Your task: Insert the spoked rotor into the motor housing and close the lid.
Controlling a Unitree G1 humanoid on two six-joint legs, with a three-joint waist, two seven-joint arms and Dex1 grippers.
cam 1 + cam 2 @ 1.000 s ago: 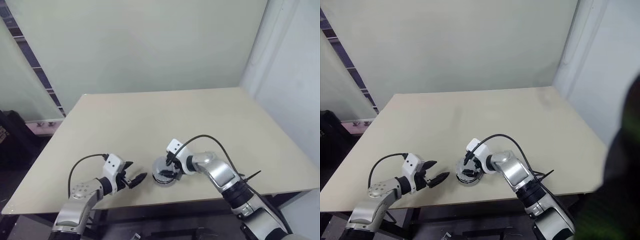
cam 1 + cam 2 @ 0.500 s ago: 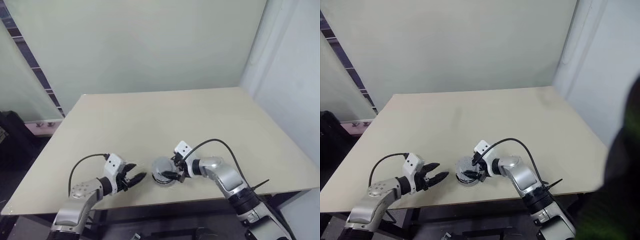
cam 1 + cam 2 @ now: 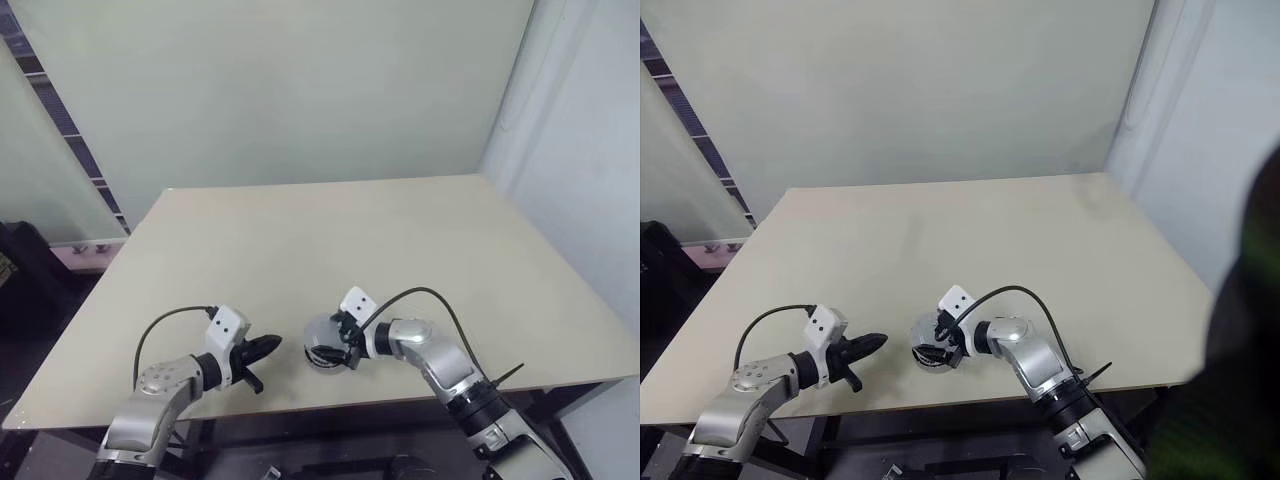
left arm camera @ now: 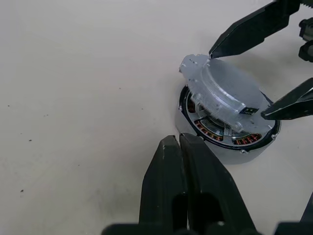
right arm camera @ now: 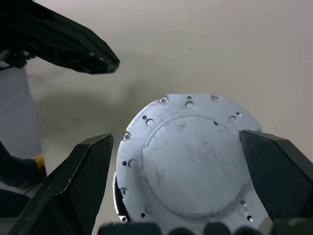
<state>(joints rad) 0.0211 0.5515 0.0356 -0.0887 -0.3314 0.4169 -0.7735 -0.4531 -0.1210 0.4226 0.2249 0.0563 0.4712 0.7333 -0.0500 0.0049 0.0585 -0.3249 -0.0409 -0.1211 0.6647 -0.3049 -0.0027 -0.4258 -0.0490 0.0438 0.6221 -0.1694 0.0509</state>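
The motor housing (image 4: 230, 144), a silvery cup with copper windings, sits near the table's front edge. The grey lid (image 4: 220, 95) lies tilted on top of it, one side raised. The lid covers the housing's middle, so the spoked rotor is hidden. My right gripper (image 5: 176, 137) is open, with one finger (image 5: 83, 186) on each side of the lid (image 5: 193, 156); I cannot tell whether they touch it. My left gripper (image 4: 178, 142) is shut and empty, with its tip just short of the housing's rim. It lies to the left of the housing (image 3: 325, 352).
The beige table (image 3: 330, 240) stretches away behind the housing. Its front edge runs close below both grippers. A pale wall stands at the back and a white wall at the right.
My left gripper's fingers have closed from wide open to shut, with the hand staying in place. My right gripper has tipped lower and now brackets the lid.
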